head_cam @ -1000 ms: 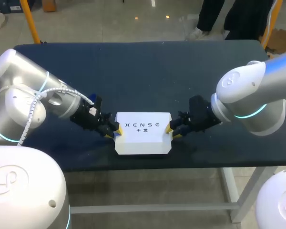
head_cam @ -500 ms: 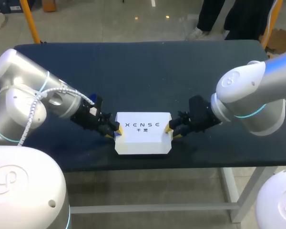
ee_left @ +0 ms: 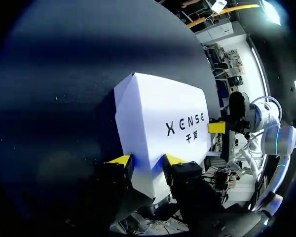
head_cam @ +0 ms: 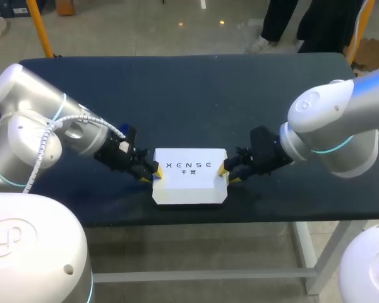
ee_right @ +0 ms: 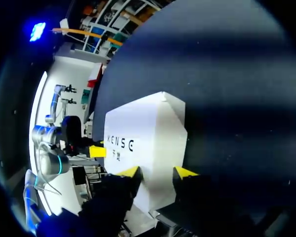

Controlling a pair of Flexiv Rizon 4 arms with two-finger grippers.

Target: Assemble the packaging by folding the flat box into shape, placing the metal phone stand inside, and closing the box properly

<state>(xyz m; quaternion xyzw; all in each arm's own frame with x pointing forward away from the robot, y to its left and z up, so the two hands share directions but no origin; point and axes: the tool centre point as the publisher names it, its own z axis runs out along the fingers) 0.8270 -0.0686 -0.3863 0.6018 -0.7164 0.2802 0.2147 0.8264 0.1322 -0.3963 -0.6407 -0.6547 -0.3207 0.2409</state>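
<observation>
Your left gripper (head_cam: 153, 172) is on the left end of the box (head_cam: 188, 180), and both yellow tips pinch that end between them. I'd say that grip braces the box so it can't slide. The box sits low on the table (head_cam: 196, 95), near the front edge, printed lid up and looking closed. Its long axis runs left to right, straight from one gripper to the other, and its sloped face points at the front edge. There's no stand in sight, so whether it's inside can't be told. Over to your right gripper (head_cam: 225, 170): it's a mirror image, fingers closed on the right end, likely squeezing both ends square.
</observation>
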